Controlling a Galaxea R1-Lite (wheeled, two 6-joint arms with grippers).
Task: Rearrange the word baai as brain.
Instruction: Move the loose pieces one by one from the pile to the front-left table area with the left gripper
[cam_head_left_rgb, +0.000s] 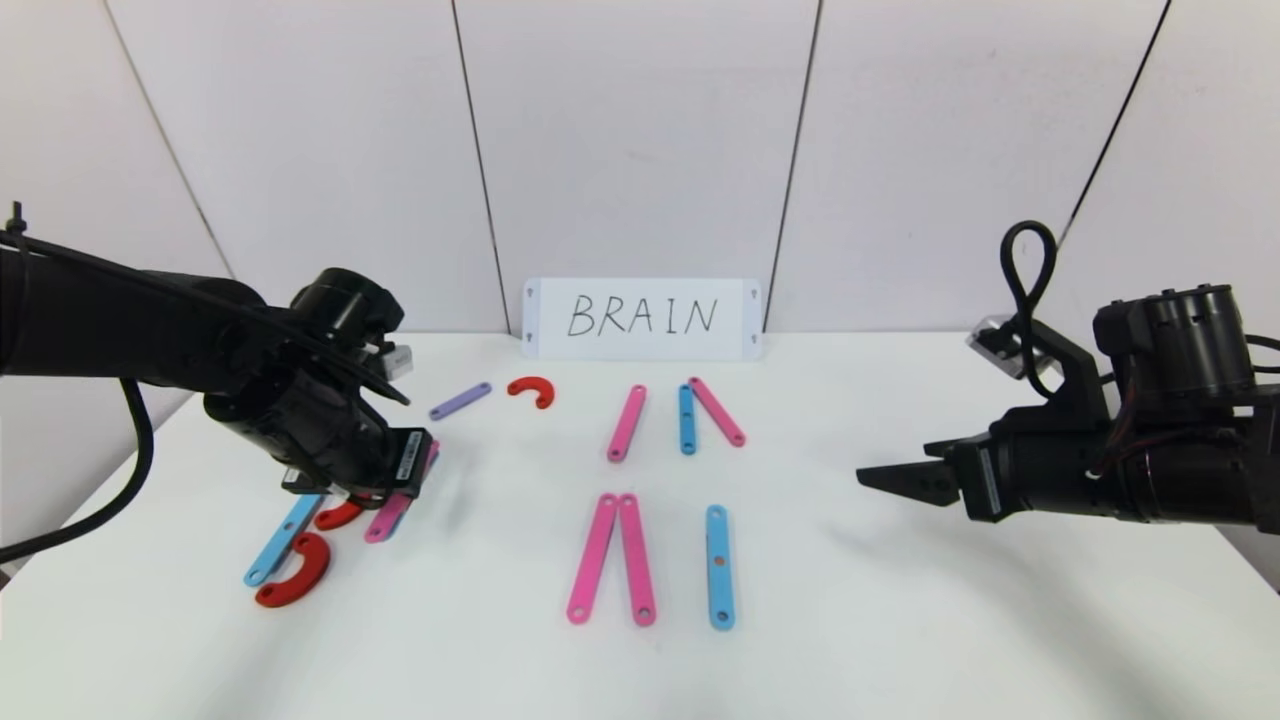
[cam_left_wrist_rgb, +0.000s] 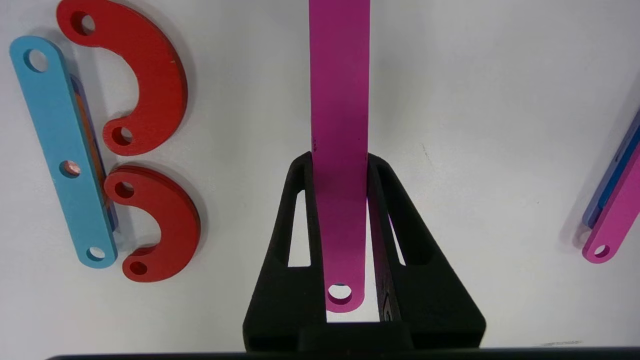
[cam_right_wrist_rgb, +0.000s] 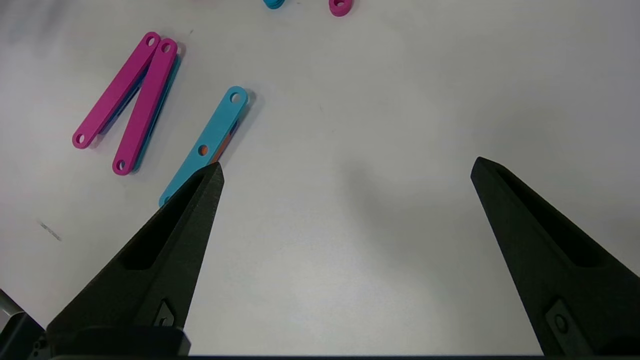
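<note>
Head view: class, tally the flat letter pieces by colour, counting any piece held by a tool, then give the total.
pink bars: 5
light-blue bars: 3
lilac bar: 1
red C-shaped pieces: 3
Total: 12

There are five pink bars: a pair at 6 o'clock (cam_head_left_rgb: 593, 558) (cam_head_left_rgb: 636, 560), two toward 12 o'clock (cam_head_left_rgb: 627, 423) (cam_head_left_rgb: 716, 411), and one held in the left claw at 9 o'clock (cam_head_left_rgb: 388, 520).

There are three light-blue bars: one at 8 o'clock (cam_head_left_rgb: 285, 540), one toward 12 o'clock (cam_head_left_rgb: 687, 419), and one near 5 o'clock (cam_head_left_rgb: 719, 566).

The single lilac bar (cam_head_left_rgb: 460, 400) lies at 11 o'clock.

There are three red curved pieces: one at 11 o'clock (cam_head_left_rgb: 530, 390) and two at 8 o'clock (cam_head_left_rgb: 297, 572) (cam_head_left_rgb: 338, 515).

One white card (cam_head_left_rgb: 642, 318) stands at 12 o'clock.

There are two claws, the left claw (cam_left_wrist_rgb: 340, 162) at 9 o'clock and the right claw (cam_right_wrist_rgb: 347, 167) at 3 o'clock.
</note>
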